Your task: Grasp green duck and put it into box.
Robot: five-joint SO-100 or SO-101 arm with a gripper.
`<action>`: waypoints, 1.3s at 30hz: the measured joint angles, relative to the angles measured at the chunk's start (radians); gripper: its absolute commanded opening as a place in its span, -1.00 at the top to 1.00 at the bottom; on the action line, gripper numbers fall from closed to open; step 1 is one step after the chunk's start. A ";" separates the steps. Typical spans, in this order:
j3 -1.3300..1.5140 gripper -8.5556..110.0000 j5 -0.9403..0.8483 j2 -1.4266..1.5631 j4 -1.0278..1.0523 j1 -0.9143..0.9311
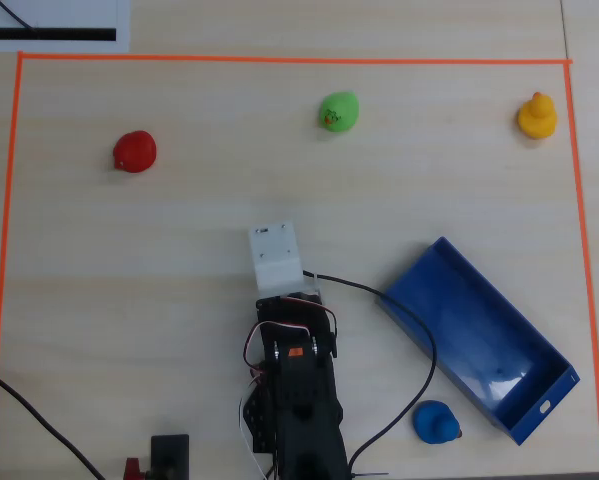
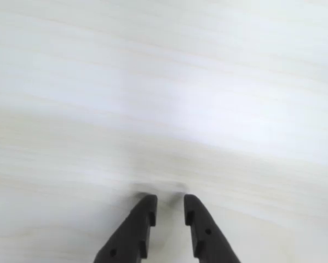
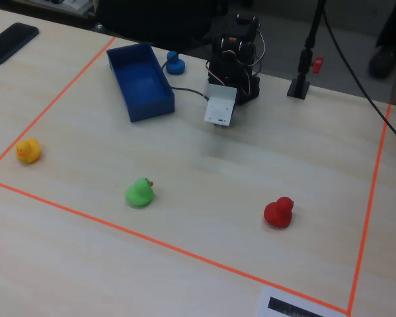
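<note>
— Gripper (image 2: 168, 204) state? 
— Narrow gap between the jaws, nothing held, only bare desk (image 2: 164, 82) under it in the wrist view.
— Where's the box (image 1: 479, 335)? 
— Lower right of the overhead view, long axis diagonal, empty.
— And the duck (image 1: 338, 111)? 
— Upper centre, well apart from the gripper, up and slightly right of it. Beak points toward the lower left; body nearly round, no clear long axis.
</note>
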 measured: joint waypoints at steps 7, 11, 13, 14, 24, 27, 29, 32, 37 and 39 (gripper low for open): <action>0.000 0.79 0.000 0.000 0.000 0.000; 0.000 0.79 0.000 0.000 0.000 0.000; 0.000 0.79 0.000 0.000 0.000 0.000; 0.000 0.79 0.000 0.000 0.000 0.000; 0.000 0.85 0.000 0.000 0.000 0.000; 0.000 0.82 0.000 0.000 0.000 0.000; 0.000 0.80 0.000 0.000 0.000 0.000; 0.000 0.80 0.000 0.000 0.000 0.017; 0.000 0.80 0.000 0.000 0.000 0.023; 0.000 0.80 0.000 0.000 0.000 0.023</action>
